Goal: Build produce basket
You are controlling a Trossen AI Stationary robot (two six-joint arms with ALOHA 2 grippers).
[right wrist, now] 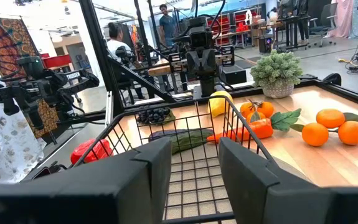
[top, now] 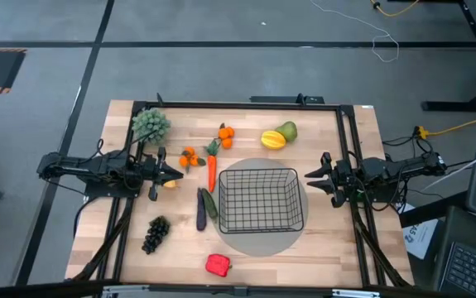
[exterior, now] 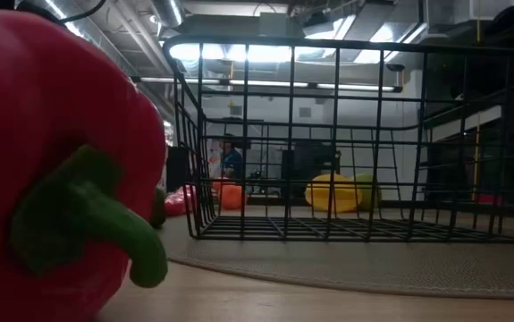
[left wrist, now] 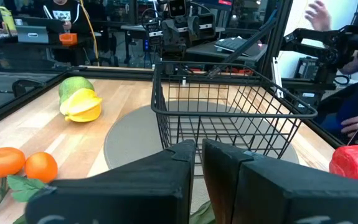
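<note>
The black wire basket (top: 261,200) stands on a grey round disc, with nothing inside it. The produce lies on the table around it. To its left are the carrot (top: 212,170), two orange clusters (top: 189,157), the eggplant (top: 200,209), the cucumber (top: 211,205) and the dark grapes (top: 156,233). The yellow and green fruits (top: 279,136) lie beyond it, and the red pepper (top: 218,264) lies near the front edge. My left gripper (top: 178,174) is shut and hovers left of the carrot. A small yellow fruit (top: 170,184) lies just beside its tips. My right gripper (top: 310,175) is open, right of the basket.
A green leafy plant (top: 150,124) stands at the far left of the table. A black frame rail (top: 345,149) runs along the table's edges. Bare wood lies between the basket and the right rail. In the low view the red pepper (exterior: 51,161) fills the left.
</note>
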